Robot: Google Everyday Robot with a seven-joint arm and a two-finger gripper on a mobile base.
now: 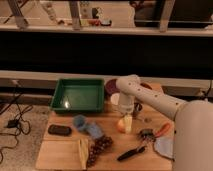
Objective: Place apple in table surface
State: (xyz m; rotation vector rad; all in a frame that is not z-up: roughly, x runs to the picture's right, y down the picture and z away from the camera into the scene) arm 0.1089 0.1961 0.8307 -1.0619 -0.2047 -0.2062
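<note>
Yellow-orange apple (120,125) is low at mid-counter (60,150), on the wood or just off it. The gripper (127,122) points straight down against it - can't tell if it's gripping. Bare patch, apart from tray (80,95) and grapes (100,145) - sensible drop spot.

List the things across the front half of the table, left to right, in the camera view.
Black case, banana, grapes, apple, gripper close over the apple, orange-handled tool.

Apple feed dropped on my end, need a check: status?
Pincer low over mid-table, against apple. Apple at table level, contact unclear. Grapes near, not blocking.
</note>
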